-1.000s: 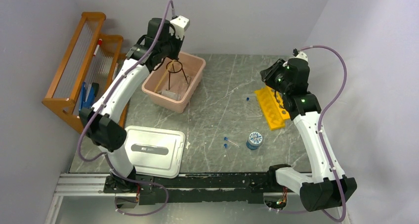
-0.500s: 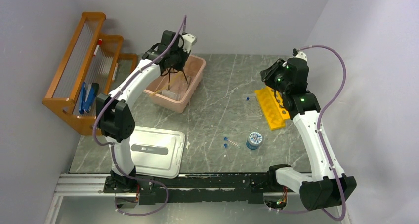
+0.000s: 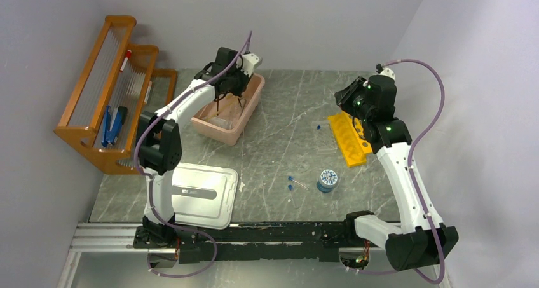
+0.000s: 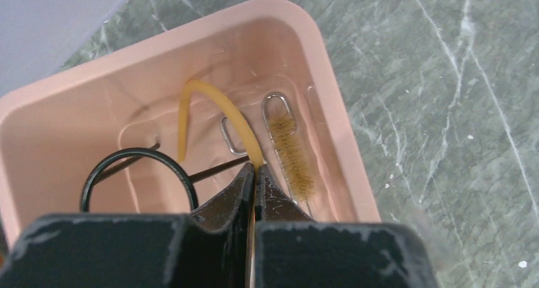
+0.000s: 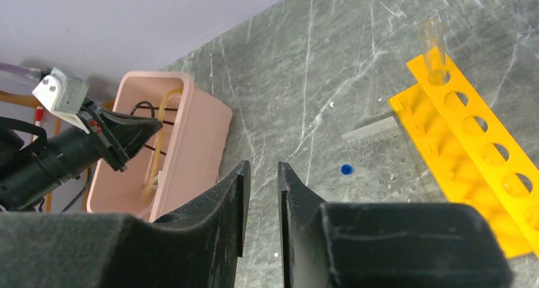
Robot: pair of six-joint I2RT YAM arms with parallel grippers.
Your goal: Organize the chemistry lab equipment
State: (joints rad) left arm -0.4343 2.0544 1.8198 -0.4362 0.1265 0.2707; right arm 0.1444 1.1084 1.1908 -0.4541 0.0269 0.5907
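Black wire tripod ring [image 4: 137,150] is stood inside the pink tub [image 4: 330,97] at the table's far left, the tan rubber tube apparently pinched at the tips of the left gripper [image 4: 254,173]. The jaws are shut tight, w/ only the thin tube btwn them. It is not yet let go. Long tan rubber tube [image 4: 216,103] is curled down into the tub from the fingertips. A bristle brush [image 4: 292,154] is laid flat beside it, so the tub is evidently used as the bin for loose kit, and its white lid [image 3: 197,192] is left off nr the arm bases to keep access open. Right gripper [image 5: 262,192] is held above the table [image 3: 279,110], jaws part open, nothing btwn them. It is kept nr the yellow tube rack [image 5: 483,173], probably as standby for the small stuff. One glass tube [image 5: 432,43] is stood in the rack's end hole. A loose blue cap [image 5: 346,169] lies next to the rack. Blue-capped vials [image 3: 292,183] and blue jar [image 3: 327,179] are still out mid-table, well apart from the tub, so sorting is judged partly done.
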